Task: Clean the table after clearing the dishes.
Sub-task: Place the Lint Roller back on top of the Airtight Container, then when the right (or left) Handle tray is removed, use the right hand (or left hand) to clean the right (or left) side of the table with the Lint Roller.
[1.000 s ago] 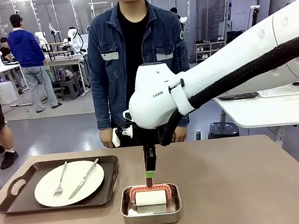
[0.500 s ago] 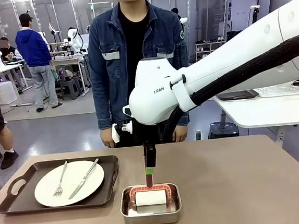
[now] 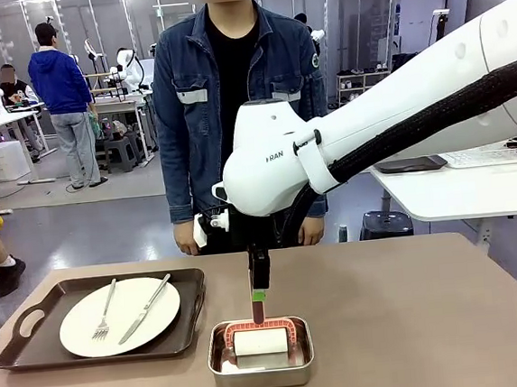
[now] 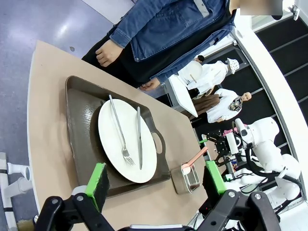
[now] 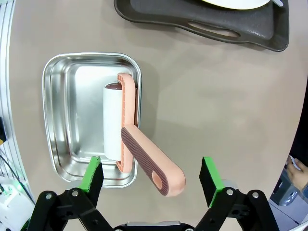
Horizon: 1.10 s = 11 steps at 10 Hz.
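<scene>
Shifting slightly up since a second ago, the right arm is hanging its right tool [image 3: 260, 295] over the steel pan [image 3: 222, 374], fingers spread wide and gripping nothing. The lint roller [image 5: 113, 120] is lying in the pan, its pink handle [image 5: 149, 159] jutting over the rim beneath the tool. The surface [image 3: 415, 325] is lying bare right of the pan. At the left, the tray [image 3: 37, 353] with plate [image 3: 134, 324], fork [image 3: 104, 314] and knife [image 3: 145, 309] is sitting just beside the pan. The left tool [image 4: 156, 182] is hanging spread and empty, the tray ahead of it.

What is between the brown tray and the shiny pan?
Nothing. In the right wrist view, just a bare strip of table separates the tray from the pan.
</scene>
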{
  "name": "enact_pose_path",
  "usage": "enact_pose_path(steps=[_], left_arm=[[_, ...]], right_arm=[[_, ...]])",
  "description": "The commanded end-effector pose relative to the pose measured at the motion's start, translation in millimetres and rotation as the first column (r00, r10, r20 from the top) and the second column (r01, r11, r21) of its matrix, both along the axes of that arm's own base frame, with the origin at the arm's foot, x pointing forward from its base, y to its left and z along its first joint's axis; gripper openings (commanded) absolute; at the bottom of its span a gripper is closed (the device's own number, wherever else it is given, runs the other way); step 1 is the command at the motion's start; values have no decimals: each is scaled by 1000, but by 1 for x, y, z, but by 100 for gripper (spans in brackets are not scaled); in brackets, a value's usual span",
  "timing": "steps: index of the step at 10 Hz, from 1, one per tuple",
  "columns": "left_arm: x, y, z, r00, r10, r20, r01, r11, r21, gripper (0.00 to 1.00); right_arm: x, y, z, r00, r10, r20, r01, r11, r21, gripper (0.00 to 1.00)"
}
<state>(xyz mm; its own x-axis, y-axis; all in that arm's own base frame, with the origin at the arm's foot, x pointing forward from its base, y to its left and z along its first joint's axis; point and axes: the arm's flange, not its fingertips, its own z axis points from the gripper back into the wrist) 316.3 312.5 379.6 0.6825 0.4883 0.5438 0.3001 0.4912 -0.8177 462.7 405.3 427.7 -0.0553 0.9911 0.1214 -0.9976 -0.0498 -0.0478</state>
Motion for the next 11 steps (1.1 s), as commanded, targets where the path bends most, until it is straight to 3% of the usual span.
enact_pose_path(steps=[1, 8, 9, 10, 11], left_arm=[[-2, 2, 0, 1000, -6, 20, 6, 1000, 2, 100], [-2, 2, 0, 1000, -6, 20, 6, 1000, 2, 100], [-2, 2, 0, 1000, -6, 20, 6, 1000, 2, 100], [-2, 2, 0, 1000, -6, 20, 6, 1000, 2, 100], [-2, 2, 0, 1000, -6, 20, 6, 1000, 2, 100]], right_arm=[[-1, 0, 0, 1000, -2, -3, 2, 1000, 3, 100], [0, 0, 0, 1000, 0, 0, 0, 1000, 0, 100], [7, -25, 14, 994, -82, -68, 91, 984, 153, 100], [14, -51, 24, 983, -179, -43, 184, 966, 182, 100], [20, -69, 32, 976, -209, -63, 218, 950, 224, 100]])
